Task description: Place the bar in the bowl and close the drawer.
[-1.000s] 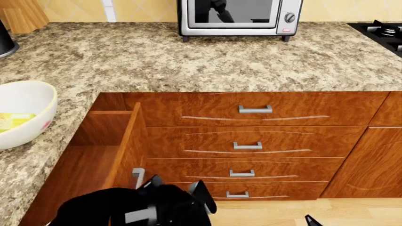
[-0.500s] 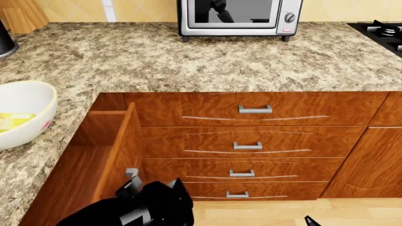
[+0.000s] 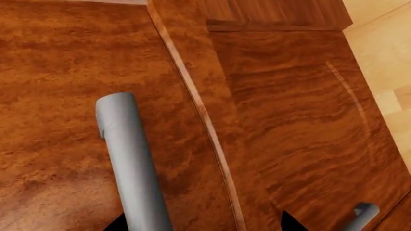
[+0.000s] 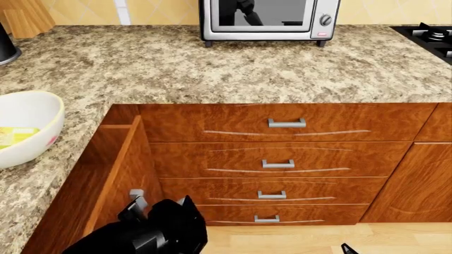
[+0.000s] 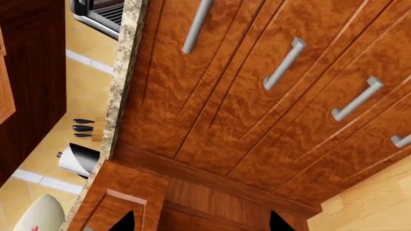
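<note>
The white bowl stands on the counter at the far left, and the pale yellow bar lies inside it. The reddish-brown drawer stands partly open below the counter's left side, its silver handle facing right. My left gripper is open and pressed against the drawer front. In the left wrist view the handle runs just inside one of the gripper's fingertips. My right gripper is open and empty, just below counter height, facing the cabinet. The bowl's edge shows there too.
Four stacked drawer fronts with short handles fill the cabinet ahead. A silver toaster oven stands at the counter's back, a black hob at the far right, a dark object at the far left. Light wooden floor lies below.
The drawer front has slid left, further into the cabinet. My left gripper has moved left with it, staying at the handle. The bowl and bar have not moved.
</note>
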Available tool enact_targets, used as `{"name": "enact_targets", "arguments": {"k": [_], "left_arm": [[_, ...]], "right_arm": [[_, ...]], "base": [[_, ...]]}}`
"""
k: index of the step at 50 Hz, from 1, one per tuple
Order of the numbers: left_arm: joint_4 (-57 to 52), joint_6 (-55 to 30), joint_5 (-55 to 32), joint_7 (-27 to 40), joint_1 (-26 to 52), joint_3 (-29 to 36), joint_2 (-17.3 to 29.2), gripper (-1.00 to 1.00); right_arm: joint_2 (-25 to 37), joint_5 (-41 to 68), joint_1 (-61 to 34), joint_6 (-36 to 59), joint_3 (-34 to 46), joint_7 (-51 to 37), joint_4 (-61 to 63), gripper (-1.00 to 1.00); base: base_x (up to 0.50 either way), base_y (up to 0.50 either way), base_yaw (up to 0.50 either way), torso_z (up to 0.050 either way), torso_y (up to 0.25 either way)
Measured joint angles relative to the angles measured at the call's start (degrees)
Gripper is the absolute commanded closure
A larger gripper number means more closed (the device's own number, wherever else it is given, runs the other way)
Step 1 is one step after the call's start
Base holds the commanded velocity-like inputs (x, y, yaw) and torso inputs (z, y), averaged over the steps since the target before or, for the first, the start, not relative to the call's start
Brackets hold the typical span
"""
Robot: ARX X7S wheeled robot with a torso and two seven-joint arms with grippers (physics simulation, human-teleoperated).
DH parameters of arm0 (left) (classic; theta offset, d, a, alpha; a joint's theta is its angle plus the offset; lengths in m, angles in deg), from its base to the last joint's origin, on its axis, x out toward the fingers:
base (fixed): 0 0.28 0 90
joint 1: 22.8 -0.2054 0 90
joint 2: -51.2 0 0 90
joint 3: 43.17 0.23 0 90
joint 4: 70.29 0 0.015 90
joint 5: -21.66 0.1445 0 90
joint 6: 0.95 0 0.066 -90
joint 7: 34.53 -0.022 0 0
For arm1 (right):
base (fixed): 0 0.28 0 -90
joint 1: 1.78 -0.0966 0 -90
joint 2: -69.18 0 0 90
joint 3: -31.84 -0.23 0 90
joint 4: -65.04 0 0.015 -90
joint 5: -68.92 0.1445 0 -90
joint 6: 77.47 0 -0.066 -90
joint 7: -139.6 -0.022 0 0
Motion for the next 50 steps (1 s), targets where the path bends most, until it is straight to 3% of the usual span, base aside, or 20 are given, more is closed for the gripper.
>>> {"name": "enact_targets", "arguments": {"k": [39,50], "left_arm": [[12.11,3.48,10.80,-10.82,0.33,-4.03,0.00,-1.00],[15.08,4.08,16.55,-13.80,0.30,-8.11,0.00,-1.00]], "right_arm": [[-0.14,-0.29,0.43,-0.66,-0.06,0.26,0.02,-1.00],[-0.19,-0.53,0.55,-0.85,-0.24,0.27,0.03,-1.00]], "base": [[0.00,0.00,0.00,0.000,0.000],[0.00,0.00,0.00,0.000,0.000]]}}
